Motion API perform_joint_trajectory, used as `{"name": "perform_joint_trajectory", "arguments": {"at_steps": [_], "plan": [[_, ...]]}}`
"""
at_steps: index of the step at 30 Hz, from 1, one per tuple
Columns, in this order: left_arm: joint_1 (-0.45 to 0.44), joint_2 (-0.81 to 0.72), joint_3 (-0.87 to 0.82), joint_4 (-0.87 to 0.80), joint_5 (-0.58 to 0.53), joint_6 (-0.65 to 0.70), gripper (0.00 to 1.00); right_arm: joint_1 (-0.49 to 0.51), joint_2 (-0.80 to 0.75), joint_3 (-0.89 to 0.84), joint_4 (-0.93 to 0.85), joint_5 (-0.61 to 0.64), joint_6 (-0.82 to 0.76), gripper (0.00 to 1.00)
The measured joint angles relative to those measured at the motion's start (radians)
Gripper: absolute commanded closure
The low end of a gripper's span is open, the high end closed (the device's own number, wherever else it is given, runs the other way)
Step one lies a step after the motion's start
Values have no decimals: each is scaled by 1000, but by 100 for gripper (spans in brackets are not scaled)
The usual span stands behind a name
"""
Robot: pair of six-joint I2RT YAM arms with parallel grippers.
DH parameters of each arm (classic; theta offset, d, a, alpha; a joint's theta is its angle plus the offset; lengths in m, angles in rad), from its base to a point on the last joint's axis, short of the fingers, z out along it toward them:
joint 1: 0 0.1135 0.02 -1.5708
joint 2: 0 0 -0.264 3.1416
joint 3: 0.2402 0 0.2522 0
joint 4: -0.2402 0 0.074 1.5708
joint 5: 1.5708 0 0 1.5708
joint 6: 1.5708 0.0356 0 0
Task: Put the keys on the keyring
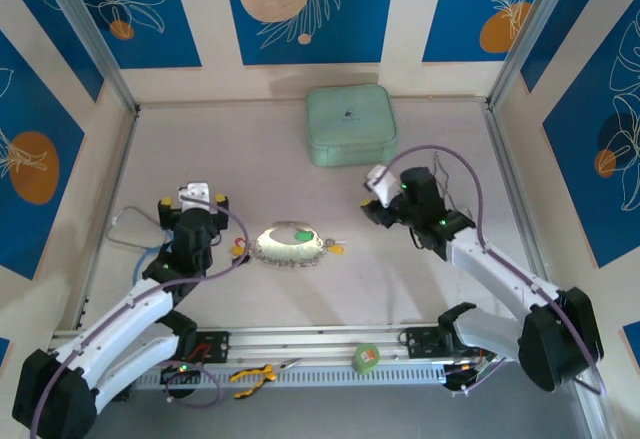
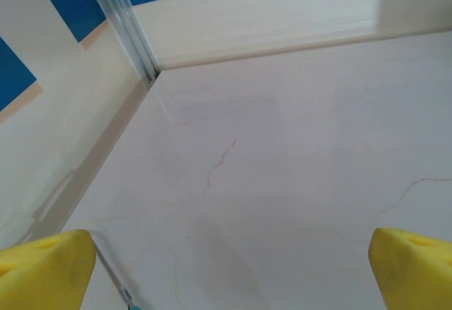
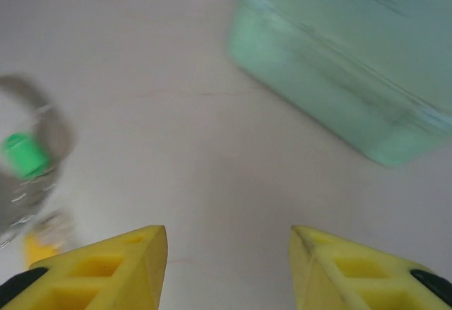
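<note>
- Keyring (image 1: 288, 243) lies flat mid-table (image 1: 400, 279), between the two arms.
- Keys (image 1: 300, 236) are bunched at it: green head inside the loop, yellow one at its right end, red at its left. Can't tell if any are threaded.
- Left jaws are spread wide, just left of the ring.
- Right jaws are spread too, right of the ring, near the green case (image 1: 350, 125).
</note>
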Motion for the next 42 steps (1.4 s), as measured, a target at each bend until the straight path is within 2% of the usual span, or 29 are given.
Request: {"name": "perform_joint_trajectory", "arguments": {"at_steps": [4, 7, 13, 21, 24, 29, 42], "plan": [[58, 62, -59, 156, 63, 61, 2, -141, 13, -181, 261, 55, 126, 52], [93, 157, -125, 294, 93, 92, 2, -224, 80, -274, 455, 71, 179, 52], [146, 435, -217, 638, 175, 134, 1, -281, 252, -302, 719, 19, 196, 52], [233, 758, -204, 1038, 393, 167, 0, -363, 419, -322, 960, -95, 234, 51], [270, 800, -177, 1017, 439, 156, 1, -386, 422, -319, 953, -134, 249, 51], [317, 788, -72, 944, 438, 103, 0, -402, 423, -275, 929, -137, 284, 49], [322, 782, -40, 843, 454, 79, 0, -438, 423, -248, 881, -128, 353, 48]]}}
